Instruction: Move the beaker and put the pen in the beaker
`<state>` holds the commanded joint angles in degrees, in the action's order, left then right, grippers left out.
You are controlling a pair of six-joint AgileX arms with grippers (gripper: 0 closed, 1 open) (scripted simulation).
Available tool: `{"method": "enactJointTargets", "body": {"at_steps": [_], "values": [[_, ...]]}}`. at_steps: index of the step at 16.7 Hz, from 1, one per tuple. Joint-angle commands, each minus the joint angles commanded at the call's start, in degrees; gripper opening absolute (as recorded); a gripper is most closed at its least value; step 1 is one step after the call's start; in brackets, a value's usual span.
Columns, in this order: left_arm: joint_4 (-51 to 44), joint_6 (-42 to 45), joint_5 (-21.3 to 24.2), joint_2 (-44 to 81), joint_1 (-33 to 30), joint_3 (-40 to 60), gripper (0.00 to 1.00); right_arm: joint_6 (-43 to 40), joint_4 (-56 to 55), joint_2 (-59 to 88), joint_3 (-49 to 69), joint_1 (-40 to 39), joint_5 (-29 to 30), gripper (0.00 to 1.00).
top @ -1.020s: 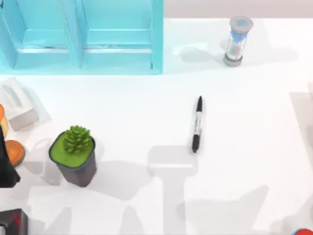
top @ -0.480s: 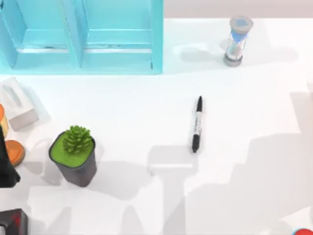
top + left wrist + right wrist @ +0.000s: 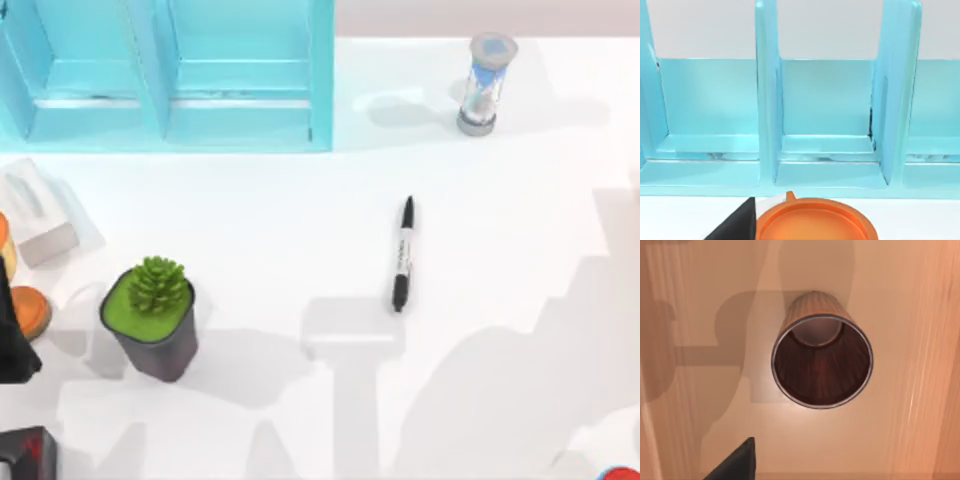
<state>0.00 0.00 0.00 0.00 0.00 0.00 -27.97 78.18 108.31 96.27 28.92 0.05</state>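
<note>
From above, the pen lay flat on the white surface, well apart from our left arm at the left edge. Through the left wrist camera, we faced a blue shelf unit; we could not tell how that end effector stood. Our right wrist camera looked straight down into the upright beaker just below our right end effector, its spread unclear.

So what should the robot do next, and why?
Probably lower the right arm straight onto the beaker to grab it: its wrist camera looks right down into the open, empty cup, and the pen lies untouched on the table.
</note>
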Motion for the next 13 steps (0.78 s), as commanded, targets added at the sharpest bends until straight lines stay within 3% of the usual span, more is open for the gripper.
{"method": "enactJointTargets", "body": {"at_steps": [5, 13], "values": [[0.0, 0.0, 0.0, 0.0, 0.0, 0.0, 1.0, 0.19, -2.35, 0.3, -2.33, -0.2, 0.0, 1.0], [0.0, 0.0, 0.0, 0.0, 0.0, 0.0, 1.0, 0.25, -21.25, 3.34, -17.83, -0.2, 0.02, 1.0]]}}
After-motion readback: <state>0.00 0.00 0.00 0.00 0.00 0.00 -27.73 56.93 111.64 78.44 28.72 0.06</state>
